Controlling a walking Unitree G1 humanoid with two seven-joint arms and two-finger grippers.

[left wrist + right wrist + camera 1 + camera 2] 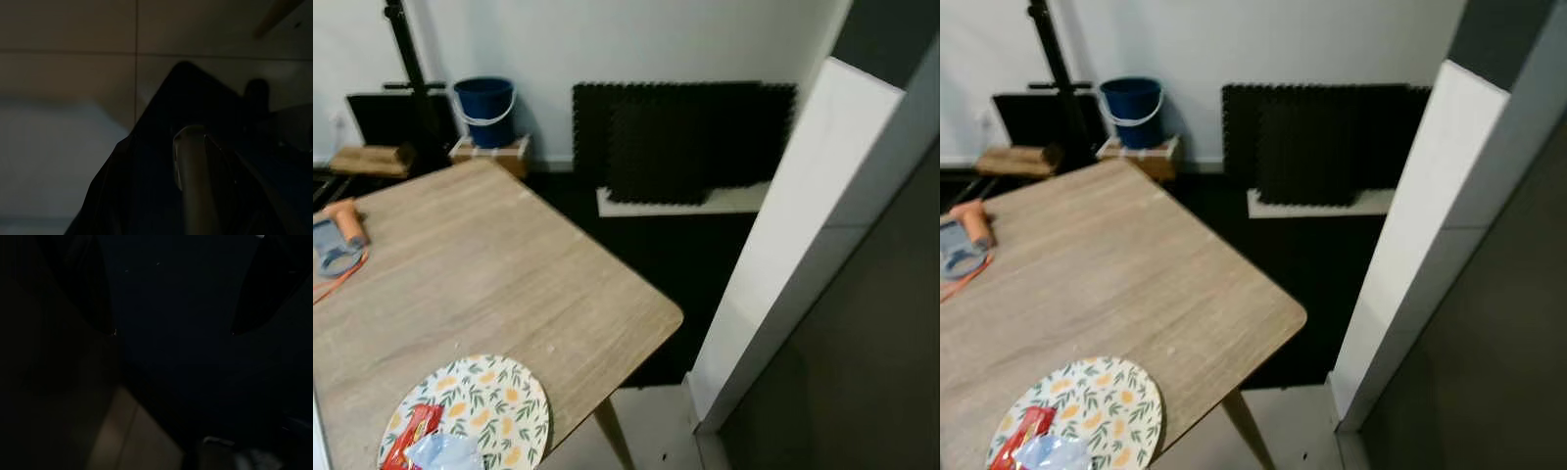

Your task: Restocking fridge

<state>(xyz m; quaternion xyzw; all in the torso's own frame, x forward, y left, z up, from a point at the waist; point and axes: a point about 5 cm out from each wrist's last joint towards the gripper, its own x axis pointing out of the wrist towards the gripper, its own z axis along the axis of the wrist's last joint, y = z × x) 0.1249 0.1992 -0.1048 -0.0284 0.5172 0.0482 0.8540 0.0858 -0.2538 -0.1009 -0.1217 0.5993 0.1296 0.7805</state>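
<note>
Nearest the robot, a floral plate (pixel 494 397) sits at the front edge of the wooden counter (pixel 499 274), carrying a red snack packet (pixel 411 434) and a clear wrapped item (pixel 445 451). The right tool (pixel 171 298) hangs in shade with its two fingers spread apart; the left tool (pixel 195 186) also hangs low over the tiled floor, and whether it is open cannot be told. Farther off, a white wall pillar (pixel 803 235) stands beside a grey surface. Against the far wall sit a blue bucket (pixel 485 110) and black foam mats (pixel 685 137).

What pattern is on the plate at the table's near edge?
The plate is white with yellow fruit and green leaves, clearest in the left eye view.
</note>
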